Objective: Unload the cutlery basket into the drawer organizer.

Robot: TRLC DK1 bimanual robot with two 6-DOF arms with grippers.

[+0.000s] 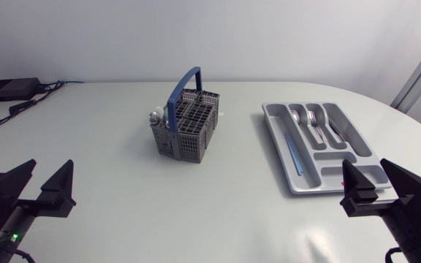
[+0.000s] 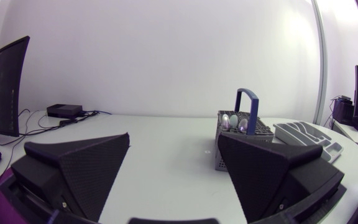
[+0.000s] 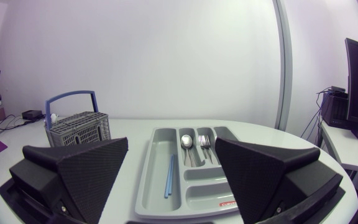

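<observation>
Standing near the middle of the worktop (image 1: 123,219), somewhat toward its far edge, the cutlery basket (image 1: 185,128) is a grey mesh box with a blue arched handle (image 1: 185,86) that rises over it. Its top is a grid of small slots. At the basket's corner nearest the worktop's left edge, two shiny rounded utensil ends (image 1: 154,115) poke up above the rim. What else it may hold cannot be made out through the mesh.

The drawer organizer (image 1: 278,117) lies well apart from the basket, toward the right edge of the worktop. It is a pale grey tray with long compartments side by side and shorter ones across its near end. The long compartment closest to the basket holds two thin blue sticks (image 1: 292,153). The next one holds a spoon (image 1: 298,119), bowl toward the far edge, and the one after that holds a fork (image 1: 313,120). The outermost long compartment has a dark, slim item (image 1: 336,133) in it that is too small to name.

The left gripper (image 1: 51,172) hangs over the near left corner with its jaws apart and nothing between them. The right gripper (image 1: 364,166) hangs over the near right corner, just above the organizer's near end, its jaws likewise apart and holding nothing.

A small black box (image 1: 9,89) with cables sits at the far left corner.
</observation>
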